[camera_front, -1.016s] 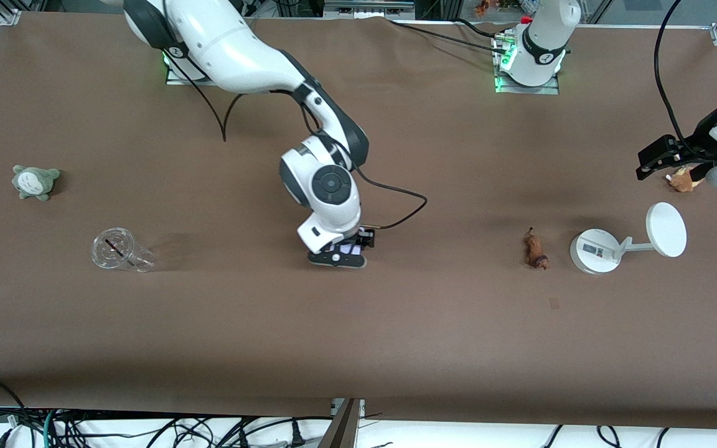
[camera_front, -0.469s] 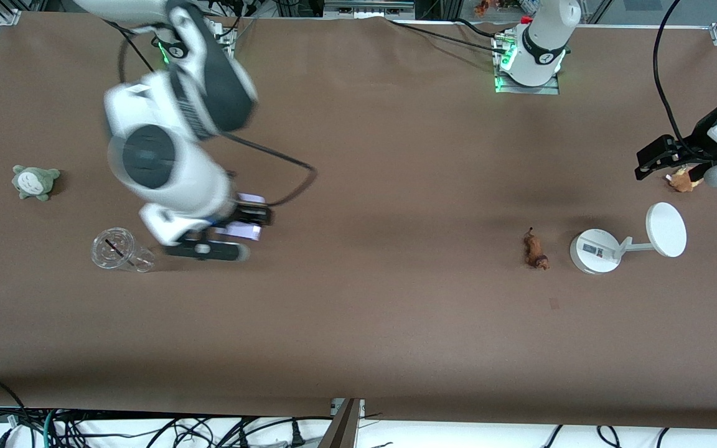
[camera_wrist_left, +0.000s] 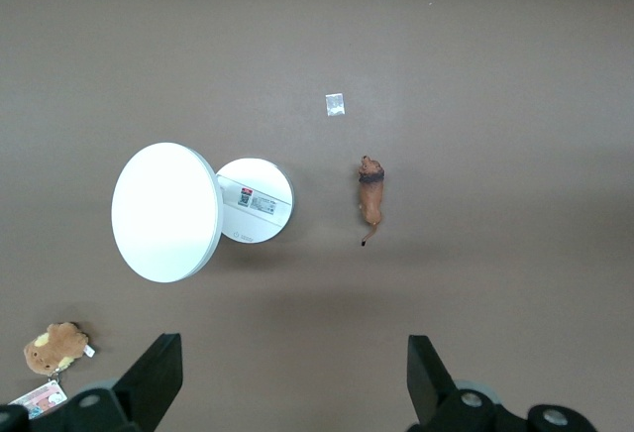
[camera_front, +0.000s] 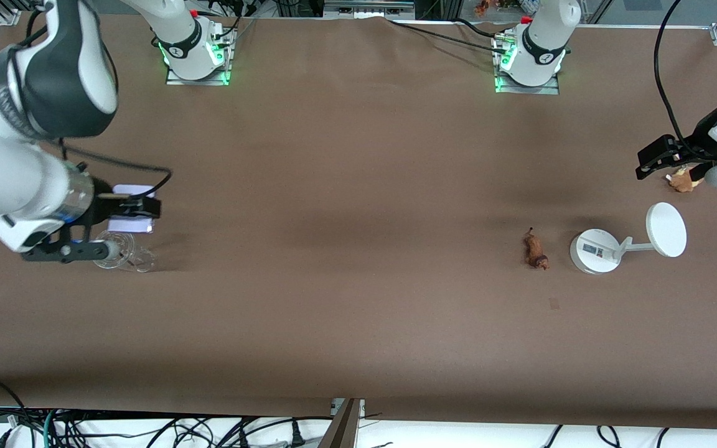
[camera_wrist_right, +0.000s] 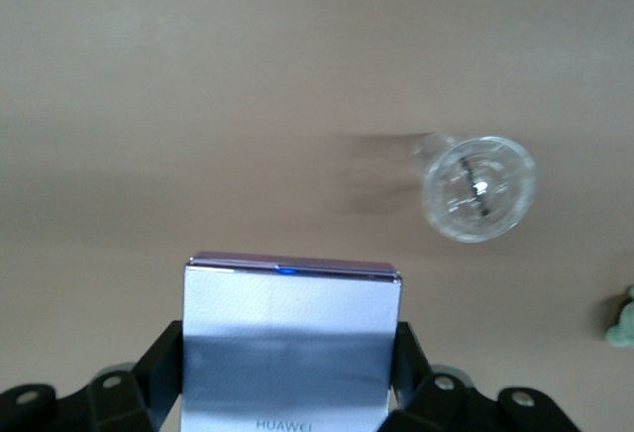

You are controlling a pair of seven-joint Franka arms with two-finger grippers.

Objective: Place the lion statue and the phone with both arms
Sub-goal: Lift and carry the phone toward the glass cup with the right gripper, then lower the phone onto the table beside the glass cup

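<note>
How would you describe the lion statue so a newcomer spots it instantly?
Start at the white round-based stand toward the left arm's end of the table. Lying beside it is the lion statue, tiny, elongated and orange-brown with a thin dark tail, unlike the fluffy brown plush.

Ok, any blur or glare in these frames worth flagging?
Front view: sharp except for slight blur on the moving right arm, soft shadows on the table. Right wrist view: clear cup streaked with blur, phone banded bright and dark. Left wrist view: crisp, lion statue clear.
</note>
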